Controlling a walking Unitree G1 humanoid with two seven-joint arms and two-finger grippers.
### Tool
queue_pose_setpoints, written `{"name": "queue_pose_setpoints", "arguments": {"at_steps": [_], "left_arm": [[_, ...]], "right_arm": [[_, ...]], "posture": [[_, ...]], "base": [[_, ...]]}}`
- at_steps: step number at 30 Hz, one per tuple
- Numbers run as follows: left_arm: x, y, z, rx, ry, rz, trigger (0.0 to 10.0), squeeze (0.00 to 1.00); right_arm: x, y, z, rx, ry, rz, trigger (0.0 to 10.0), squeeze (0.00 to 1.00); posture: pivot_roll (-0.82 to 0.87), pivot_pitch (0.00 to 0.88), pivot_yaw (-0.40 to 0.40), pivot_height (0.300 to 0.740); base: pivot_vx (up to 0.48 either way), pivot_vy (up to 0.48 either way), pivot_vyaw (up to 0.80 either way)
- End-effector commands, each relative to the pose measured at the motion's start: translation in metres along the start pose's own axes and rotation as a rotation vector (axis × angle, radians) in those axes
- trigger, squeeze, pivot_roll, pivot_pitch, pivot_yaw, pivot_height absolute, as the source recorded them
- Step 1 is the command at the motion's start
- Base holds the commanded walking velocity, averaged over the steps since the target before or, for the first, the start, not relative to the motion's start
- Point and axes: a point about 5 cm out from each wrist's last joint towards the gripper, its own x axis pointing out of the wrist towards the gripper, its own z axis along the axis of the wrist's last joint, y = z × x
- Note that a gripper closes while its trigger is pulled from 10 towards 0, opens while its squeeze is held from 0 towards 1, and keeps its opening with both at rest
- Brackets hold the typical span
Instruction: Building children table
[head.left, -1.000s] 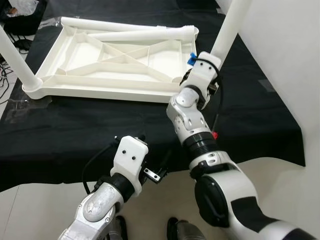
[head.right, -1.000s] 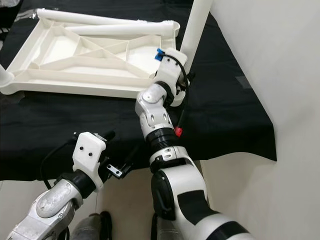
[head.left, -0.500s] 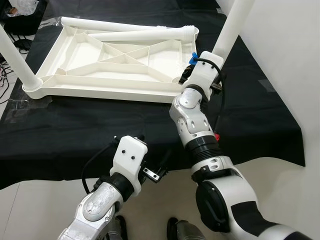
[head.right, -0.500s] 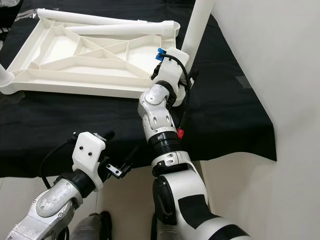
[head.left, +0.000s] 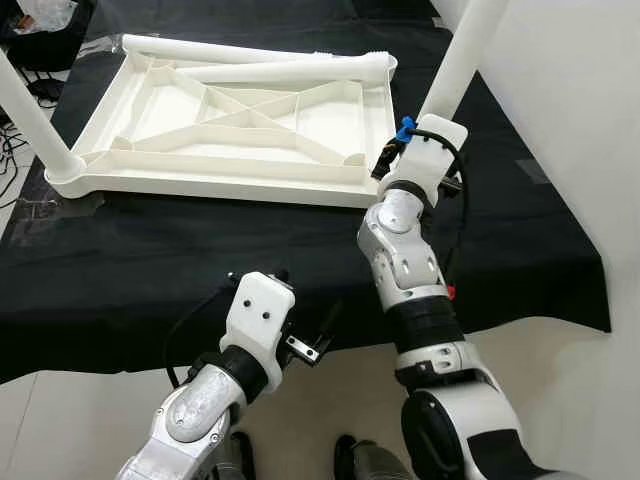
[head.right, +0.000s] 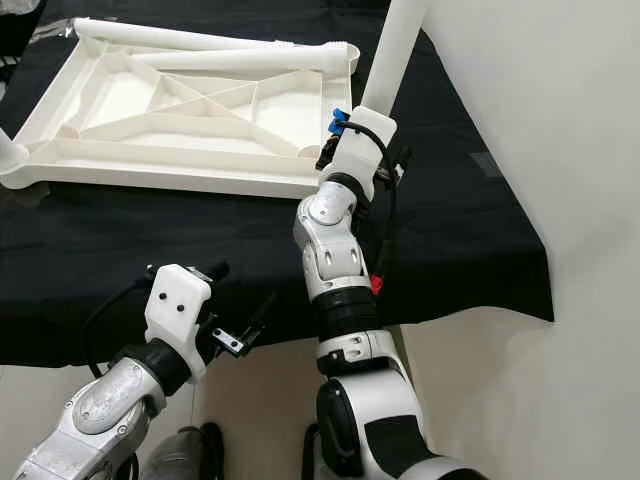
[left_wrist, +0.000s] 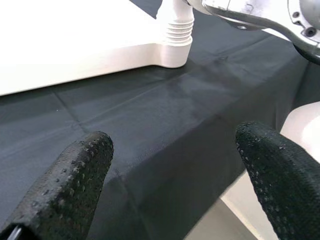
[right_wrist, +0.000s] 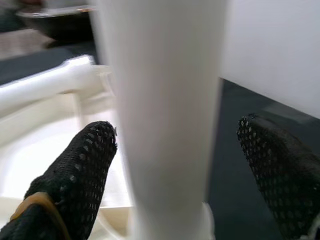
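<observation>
- our landmark, the upturned white plastic ribbed table top (head.left: 230, 120), lies on the black cloth (head.left: 200, 250).
- at its near right corner our right gripper (right_wrist: 180, 165), fingers wide, straddles the upright white plastic table leg (head.left: 458, 62).
- our left gripper (left_wrist: 175, 175), fingers spread wide, hovers by the cloth's near edge.

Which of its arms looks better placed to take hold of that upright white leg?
The right: its tool is open with the upright leg between its fingers. The left tool hangs open at the black cloth's near edge.
</observation>
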Motion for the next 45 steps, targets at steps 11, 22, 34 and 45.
{"name": "queue_pose_setpoints", "arguments": {"at_steps": [11,22,34,45], "left_arm": [[0.000,0.001,-0.007,0.004,0.019,-0.003,10.0,0.00],[0.002,0.004,-0.011,0.006,0.021,-0.001,10.0,0.00],[0.003,0.006,-0.016,0.012,0.026,-0.005,10.0,0.00],[0.007,0.013,-0.022,0.006,0.026,0.026,10.0,0.00]], "right_arm": [[-0.012,-0.003,-0.008,0.002,0.042,0.107,10.0,0.00],[-0.022,-0.017,-0.014,-0.025,0.059,0.254,10.0,0.00],[-0.025,-0.040,-0.018,-0.072,0.069,0.270,10.0,0.00],[-0.042,-0.072,-0.045,-0.121,0.124,0.420,10.0,0.00]], "posture": [[0.06,0.213,-0.081,0.740],[0.06,0.187,-0.078,0.740],[0.05,0.153,-0.069,0.740],[0.04,0.111,-0.067,0.740]], "base": [[0.000,0.000,0.00],[0.000,0.000,0.00],[0.000,0.000,0.00],[0.000,0.000,0.00]]}}
